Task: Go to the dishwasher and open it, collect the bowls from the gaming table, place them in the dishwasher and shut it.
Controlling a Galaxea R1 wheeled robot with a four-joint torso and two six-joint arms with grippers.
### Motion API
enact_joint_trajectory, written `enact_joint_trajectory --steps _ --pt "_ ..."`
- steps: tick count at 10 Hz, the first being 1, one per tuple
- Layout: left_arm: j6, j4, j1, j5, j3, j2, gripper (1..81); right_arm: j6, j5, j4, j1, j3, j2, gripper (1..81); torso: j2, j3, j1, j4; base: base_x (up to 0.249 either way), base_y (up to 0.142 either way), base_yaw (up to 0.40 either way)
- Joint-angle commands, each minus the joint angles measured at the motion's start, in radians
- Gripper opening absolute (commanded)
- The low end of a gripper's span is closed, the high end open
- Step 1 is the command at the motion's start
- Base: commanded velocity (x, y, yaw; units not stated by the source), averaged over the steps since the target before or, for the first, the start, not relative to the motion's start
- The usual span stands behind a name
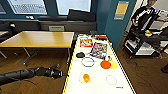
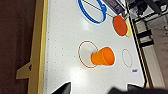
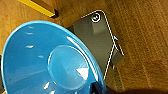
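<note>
The gaming table (image 1: 75,75) has a white top and a yellow frame and runs away from me on the right. On it an orange bowl (image 1: 105,64) lies against a yellow bowl (image 1: 113,64); both also show as the orange bowl (image 2: 120,25) and yellow bowl (image 2: 128,31) in the left wrist view. My left gripper (image 1: 60,73) hovers open at the table's near left edge, its dark fingertips (image 2: 62,88) spread over the white top. My right gripper (image 3: 97,88) is shut on the rim of a blue bowl (image 3: 37,62), held above the wooden floor. The dishwasher is out of view.
An orange cup (image 1: 86,78) lies tipped on the table (image 2: 103,56), beside a blue ring (image 1: 87,61), a black object (image 1: 80,54) and two game boxes (image 1: 99,50). A wood-topped table (image 1: 37,38) stands to the left. A person (image 1: 147,15) stands behind a black cart (image 1: 145,40) at the right.
</note>
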State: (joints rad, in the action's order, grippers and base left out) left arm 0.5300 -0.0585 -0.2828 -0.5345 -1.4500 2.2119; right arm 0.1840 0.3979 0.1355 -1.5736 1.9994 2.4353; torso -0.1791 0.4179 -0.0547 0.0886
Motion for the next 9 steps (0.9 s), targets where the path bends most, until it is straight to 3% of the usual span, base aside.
enact_joint_trajectory --steps 1,2,6,9 --pt "0.160 0.167 0.155 -0.093 -0.009 0.095 81.1 0.005 -0.048 0.013 0.011 -0.001 -0.039 1.0 0.000 0.000 0.000 0.000 0.000 0.000 0.000" --pt "0.223 0.240 0.155 -0.105 -0.006 0.123 81.1 0.005 -0.048 0.013 0.011 0.002 -0.036 1.0 0.000 0.000 0.000 0.000 0.000 0.000 0.000" --pt "0.389 0.419 0.155 -0.179 -0.001 0.187 81.1 0.005 -0.068 0.013 0.022 0.005 -0.028 1.0 0.000 0.000 -0.001 0.000 0.000 0.000 0.000" --pt "0.594 0.656 0.156 -0.307 0.057 0.262 81.1 0.005 -0.070 0.013 0.023 0.022 -0.020 1.0 0.000 0.000 -0.001 0.000 0.000 0.000 0.000"
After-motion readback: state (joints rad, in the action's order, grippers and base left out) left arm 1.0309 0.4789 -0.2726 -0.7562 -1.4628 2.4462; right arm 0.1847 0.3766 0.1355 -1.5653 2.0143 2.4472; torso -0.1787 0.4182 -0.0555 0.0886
